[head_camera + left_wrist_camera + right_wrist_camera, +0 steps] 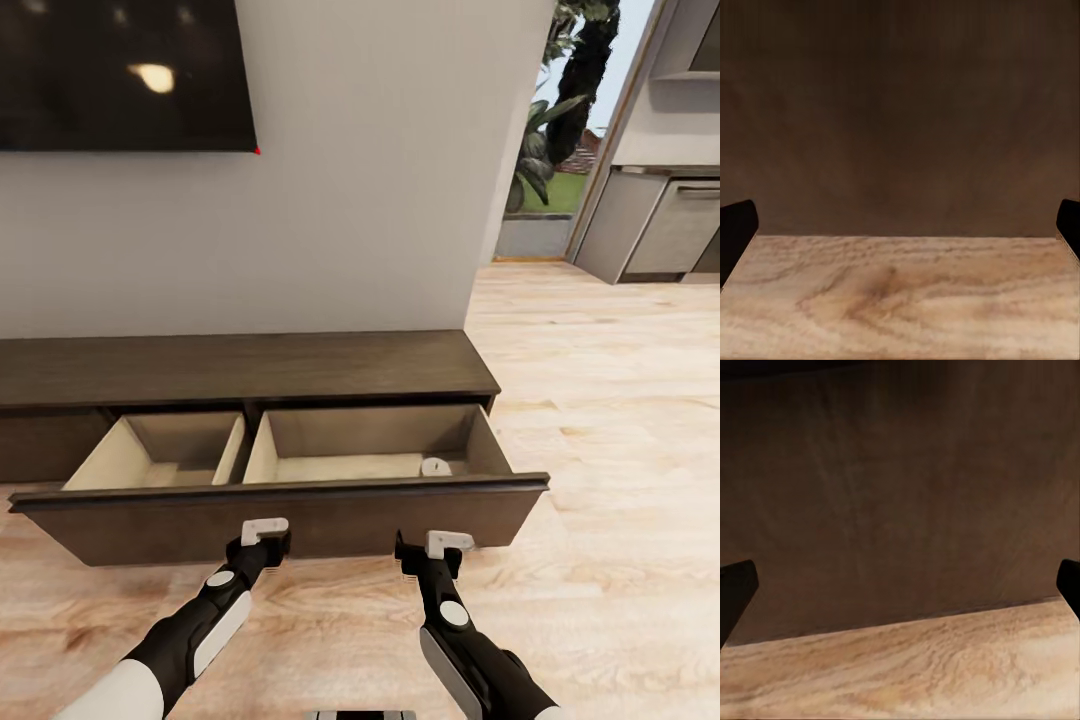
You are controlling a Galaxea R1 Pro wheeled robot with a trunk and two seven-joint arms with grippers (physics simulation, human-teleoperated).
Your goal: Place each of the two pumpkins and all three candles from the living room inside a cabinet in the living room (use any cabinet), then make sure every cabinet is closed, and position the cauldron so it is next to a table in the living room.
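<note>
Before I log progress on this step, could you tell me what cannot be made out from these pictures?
- Drawer floor, head view: near part hidden by its front panel; one candle shows.
- Left gripper and right gripper, head view: fingers hidden by wrist mounts.
- Cabinet, head view: left end cut off by the edge.

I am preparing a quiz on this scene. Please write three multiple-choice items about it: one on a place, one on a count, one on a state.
1. Where does the small grey-beige candle lie?
A. In the drawer's right compartment
B. On the cabinet top
C. On the floor

2. How many compartments does the pulled-out drawer show?
A. One
B. Two
C. Four

3. The long dark-brown wooden cabinet has its drawer
A. shut
B. pulled open
C. removed

Key: 1 A, it sits at the right end of that compartment's floor; 2 B, one divider splits the inside; 3 B, the front stands out from the body and the inside shows.
</note>
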